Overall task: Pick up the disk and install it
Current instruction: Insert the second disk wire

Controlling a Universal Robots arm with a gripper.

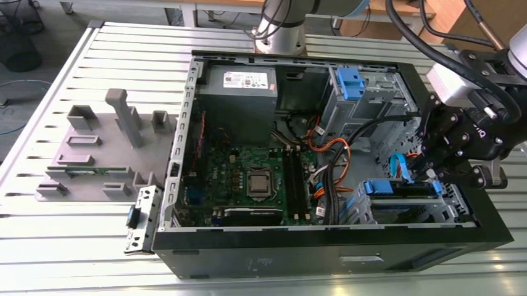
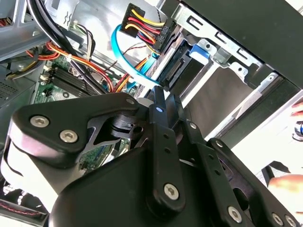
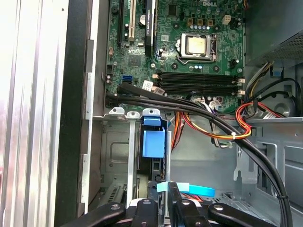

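My hand (image 1: 434,174) sits part open over the drive cage (image 1: 448,200), fingers (image 3: 174,198) slightly apart, maybe pinching the blue cable (image 3: 189,188). The disk (image 3: 154,144) sits slotted in the cage, just beyond my fingertips. Farther off: motherboard (image 3: 189,42), open case (image 1: 247,259) on the surface (image 1: 74,246).

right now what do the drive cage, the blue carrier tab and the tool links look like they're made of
Drive cage: bare sheet metal, dull silver, with stamped slots and folded edges.
Blue carrier tab: likely moulded plastic, uniform matte blue with rounded corners; it sits in the cage slot.
Tool links: black, smooth, semi-matte, fastened with silver screws; probably anodised metal, though hard plastic can't be ruled out.
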